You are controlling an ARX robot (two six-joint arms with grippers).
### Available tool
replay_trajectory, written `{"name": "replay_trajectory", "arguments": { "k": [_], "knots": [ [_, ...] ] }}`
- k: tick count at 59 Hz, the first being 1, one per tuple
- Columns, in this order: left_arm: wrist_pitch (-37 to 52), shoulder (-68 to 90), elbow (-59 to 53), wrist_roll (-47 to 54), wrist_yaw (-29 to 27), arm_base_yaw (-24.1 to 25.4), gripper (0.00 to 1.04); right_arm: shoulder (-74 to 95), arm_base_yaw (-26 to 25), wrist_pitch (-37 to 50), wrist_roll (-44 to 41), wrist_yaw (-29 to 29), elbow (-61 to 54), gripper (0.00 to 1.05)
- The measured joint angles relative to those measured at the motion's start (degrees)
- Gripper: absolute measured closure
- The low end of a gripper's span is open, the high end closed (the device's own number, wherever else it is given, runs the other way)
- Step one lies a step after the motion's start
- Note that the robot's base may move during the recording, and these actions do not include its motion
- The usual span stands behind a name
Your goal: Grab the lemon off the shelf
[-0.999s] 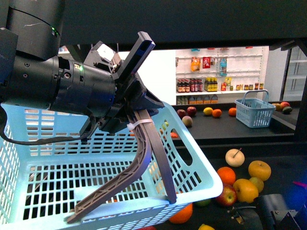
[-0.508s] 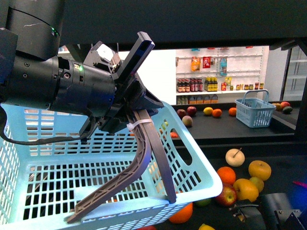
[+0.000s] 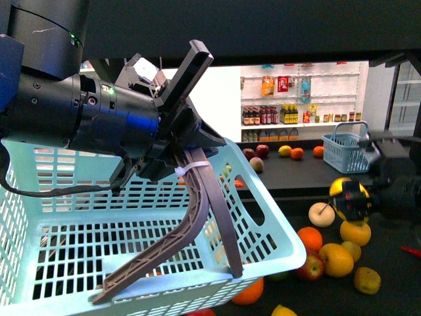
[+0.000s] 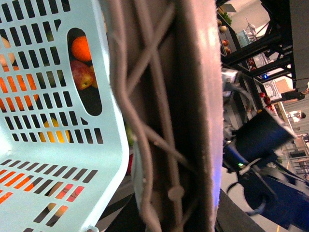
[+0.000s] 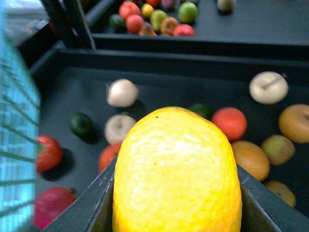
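My left gripper (image 3: 168, 284) is the nearest thing in view. Its long brownish fingers (image 3: 220, 224) are closed on the wall of a pale blue basket (image 3: 283, 232). One finger bows along the inside and the other runs straight down to the rim. From the left wrist, the slotted wall lies right against those fingers. Just under the basket's corner, below these jaws, an orange (image 3: 250, 293) peeks out.

Farther out, my right gripper (image 3: 348, 201) reaches in from the right with its jaws clamped on the lemon (image 5: 176, 169). The dark fingers (image 5: 96, 212) press one on each flank, and the yellow skin bulges out between them. The lemon hangs in my grip above the black shelf (image 5: 159, 82), apart from its surface.

A cream apple (image 3: 322, 215) sits just beside these jaws. A round orange-yellow fruit (image 3: 355, 232) lies right beneath them. Lower and nearer to me lie a red apple (image 3: 310, 268) and a dull yellow-green fruit (image 3: 367, 280).

Beyond the right jaws, on the next tier back, stands a small blue basket (image 3: 347, 150). A loose row of fruit (image 3: 263, 153) sits to one side of it. Farthest off are white store shelves (image 3: 296, 99) lined with bottles.
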Motion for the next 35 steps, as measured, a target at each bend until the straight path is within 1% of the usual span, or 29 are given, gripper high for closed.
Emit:
{"name": "replay_trajectory", "arguments": {
  "k": [4, 11, 13, 29, 34, 35],
  "knots": [
    [0.0, 0.0, 0.0, 0.0, 0.0, 0.0, 0.92, -3.6, 1.7, -1.2, 2.5, -1.9, -0.6, 0.52],
    [0.0, 0.0, 0.0, 0.0, 0.0, 0.0, 0.93, -7.5, 5.1, -2.7, 5.1, -2.5, -1.8, 0.52],
    [0.0, 0.0, 0.0, 0.0, 0.0, 0.0, 0.93, -8.6, 6.9, -3.0, 6.1, -2.6, -2.6, 0.52],
    [0.0, 0.0, 0.0, 0.0, 0.0, 0.0, 0.93, -9.3, 17.1, -3.4, 10.2, -0.3, -6.4, 0.53],
    [0.0, 0.0, 0.0, 0.0, 0.0, 0.0, 0.93, -9.3, 19.0, -3.4, 10.2, -0.2, -7.3, 0.53],
    [0.0, 0.0, 0.0, 0.0, 0.0, 0.0, 0.93, -9.2, 19.3, -3.6, 10.0, 0.2, -7.3, 0.52]
  ]
}}
